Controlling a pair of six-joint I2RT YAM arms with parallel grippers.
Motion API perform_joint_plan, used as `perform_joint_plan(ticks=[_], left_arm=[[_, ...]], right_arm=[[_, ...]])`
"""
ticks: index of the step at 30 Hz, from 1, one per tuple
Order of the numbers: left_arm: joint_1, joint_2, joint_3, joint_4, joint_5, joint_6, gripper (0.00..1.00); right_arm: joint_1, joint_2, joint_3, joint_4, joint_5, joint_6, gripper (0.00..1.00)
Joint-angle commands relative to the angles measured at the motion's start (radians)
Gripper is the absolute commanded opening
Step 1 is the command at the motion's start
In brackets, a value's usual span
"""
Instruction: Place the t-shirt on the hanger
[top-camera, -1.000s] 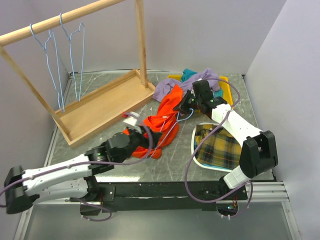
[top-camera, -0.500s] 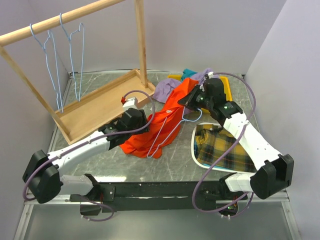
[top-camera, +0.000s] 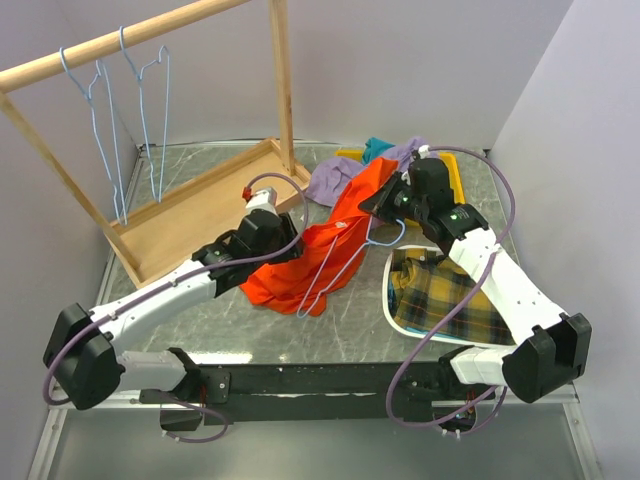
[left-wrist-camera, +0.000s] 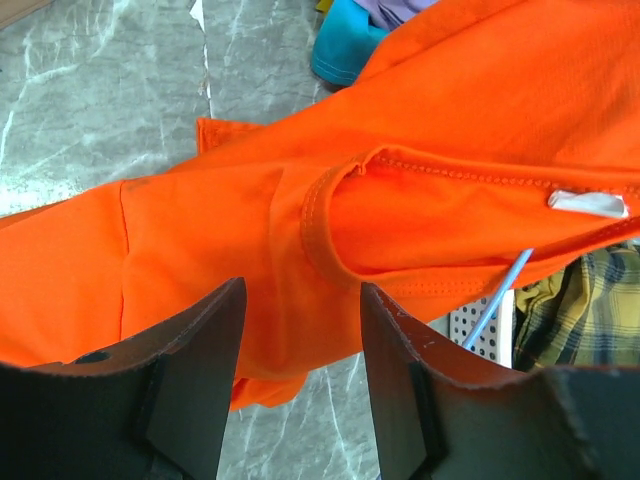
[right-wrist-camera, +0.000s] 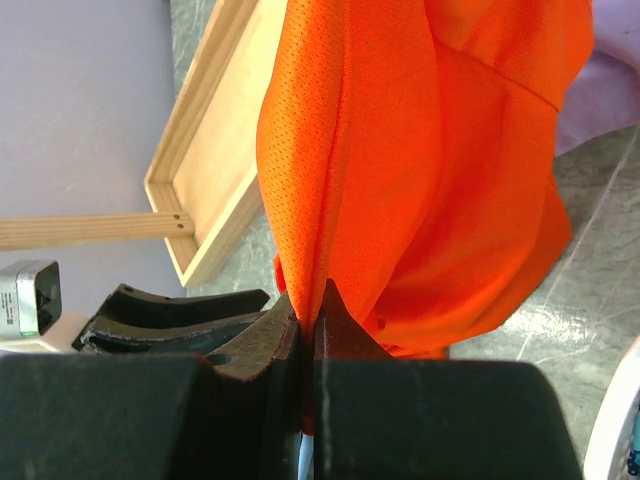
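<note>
- Nearest the arm bases, on the right of the desk (top-camera: 340, 335), a yellow plaid cloth (top-camera: 450, 295) lies in a white basket (top-camera: 388, 300).
- The left end effector (left-wrist-camera: 300, 300) is partly open. In its wrist view the orange cloth shows through the gap between the two dark fingers (left-wrist-camera: 190, 370). Whether either finger touches the cloth cannot be told.
- The t-shirt (top-camera: 280, 280) stretches from the middle of the desk up and to the right. Its lower part lies bunched on the stone surface by the left arm, and its upper part is lifted clear.
- The round collar (left-wrist-camera: 330, 220) is open towards the left wrist camera, with a white label (left-wrist-camera: 585, 203) inside the neck.
- The hanger (left-wrist-camera: 497, 298) lies against the shirt. Its thin blue wire slants out from under the collar edge towards the basket.
- The right end effector (right-wrist-camera: 312, 305) is pressed together, pinching a fold of the t-shirt at its raised end, so the cloth hangs from it in a long drape.
- Just behind the shirt lies a lavender garment (top-camera: 330, 182), with a teal cloth (top-camera: 378, 148) farther back.
- At the far left stands a wooden rack (top-camera: 200, 215), with two more blue wire hangers (top-camera: 140, 115) on its rail (top-camera: 110, 42).
</note>
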Motion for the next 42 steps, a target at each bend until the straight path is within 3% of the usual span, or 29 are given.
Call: perform_joint_plan(ticks=[1,8,11,12,14,18,25,32,42], left_arm=[[0.01,0.038,0.064,0.033,-0.016,0.003,0.55],[0.036,0.145,0.097,0.085,0.0,0.009,0.49],[0.041,0.144,0.095,0.084,-0.017,0.012,0.29],[0.044,0.136,0.086,0.096,-0.017,0.014,0.14],[0.043,0.099,0.039,0.11,-0.013,0.008,0.02],[0.038,-0.008,-0.098,0.176,0.001,-0.033,0.01],[-0.023,-0.233,-0.31,0.25,-0.075,-0.073,0.01],[-0.1,-0.384,-0.36,0.193,-0.146,-0.106,0.01],[-0.157,-0.511,-0.437,0.086,-0.18,-0.164,0.01]], right_arm=[[0.011,-0.042,0.036,0.021,0.016,-0.01,0.0],[0.016,-0.045,0.05,0.012,0.027,-0.006,0.0],[0.016,-0.04,0.053,0.012,0.033,0.008,0.0],[0.016,-0.04,0.058,0.013,0.033,0.026,0.0],[0.014,-0.03,0.072,0.013,0.045,0.051,0.0],[0.014,0.004,0.173,-0.046,0.161,0.167,0.0],[0.014,0.148,0.397,-0.316,0.309,0.315,0.0],[0.011,0.179,0.432,-0.35,0.415,0.376,0.0],[-0.006,0.21,0.483,-0.376,0.426,0.418,0.0]])
